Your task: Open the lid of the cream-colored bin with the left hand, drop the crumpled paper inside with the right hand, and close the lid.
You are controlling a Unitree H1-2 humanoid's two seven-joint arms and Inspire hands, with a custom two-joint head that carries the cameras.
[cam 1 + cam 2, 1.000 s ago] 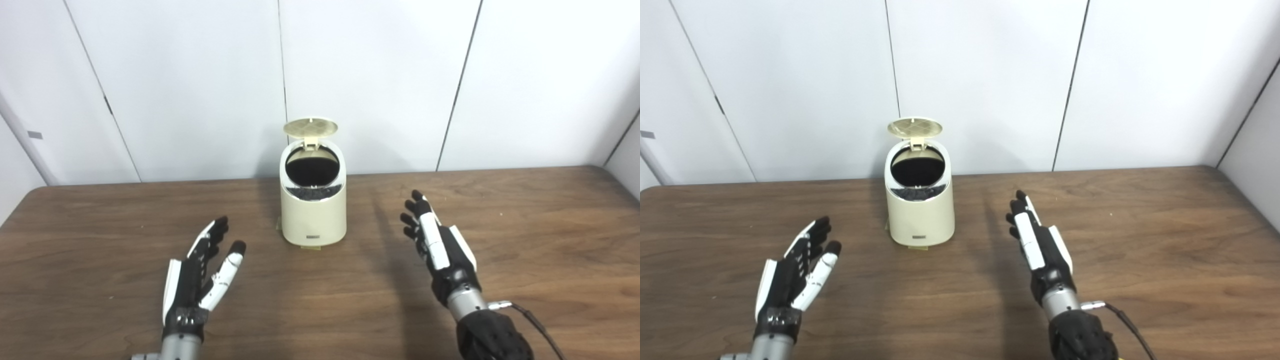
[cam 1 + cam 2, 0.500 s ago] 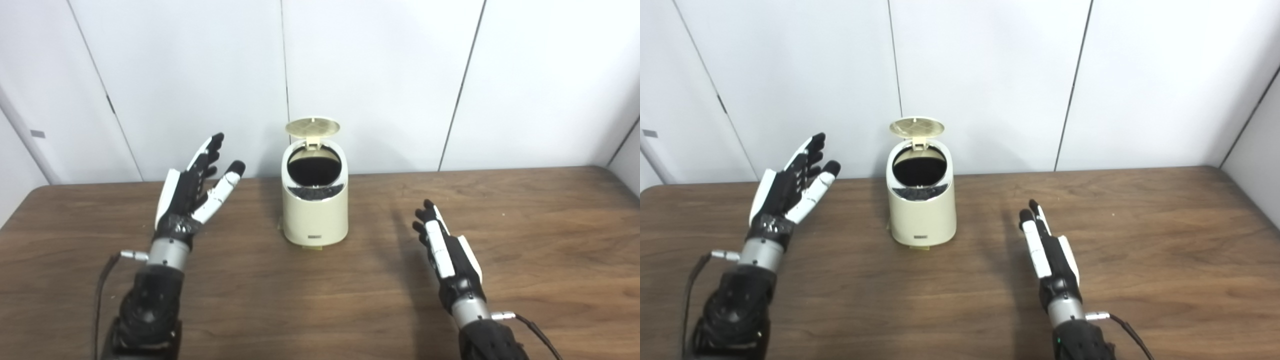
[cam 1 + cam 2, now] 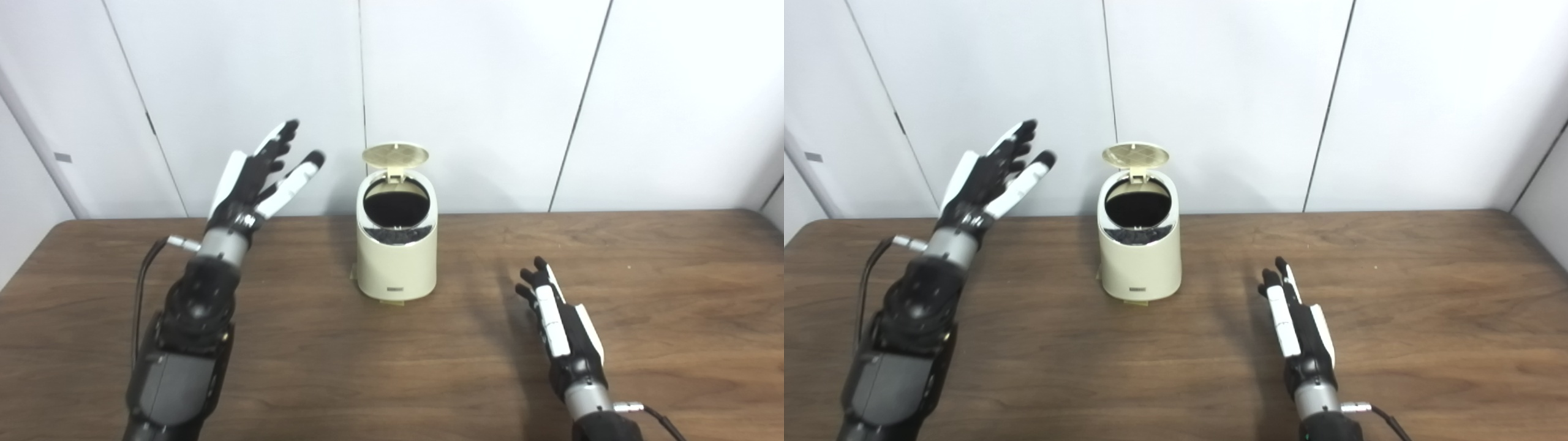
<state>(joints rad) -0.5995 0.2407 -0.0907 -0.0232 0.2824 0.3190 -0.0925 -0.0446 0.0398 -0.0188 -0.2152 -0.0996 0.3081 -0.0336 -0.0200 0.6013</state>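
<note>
Cream-coloured bin (image 3: 397, 257) stands upright near the far edge of the wooden table (image 3: 674, 263), approx. centre.

Left eye view: lid (image 3: 395, 155) is swung up on its rear hinge and the dark mouth is exposed, so step 1 (open) reads as done. Left hand (image 3: 260, 174) is raised off the table, left of the bin and about level with the lid, not touching it; fingers spread, nothing held. Right hand (image 3: 560, 324) lies low over the table, right of the bin and nearer the camera, well apart from it; fingers straight, nothing held. No crumpled paper shows on the table or in either hand. Bin interior is too dark to tell whether paper lies inside.

Right eye view: same layout w/ bin (image 3: 1139, 251) shifted slightly left in frame. Lid (image 3: 1135, 155) up; left hand (image 3: 989, 174) high, splayed, empty, close beside but clear of the lid. Right hand (image 3: 1298, 334) flat-fingered, empty, near the table.

Judgement: w/ the right hand empty and no paper visible, step 2 (drop) is probably done, though unconfirmed. Step 3 (close lid) is left; the left hand appears placed for it.
</note>
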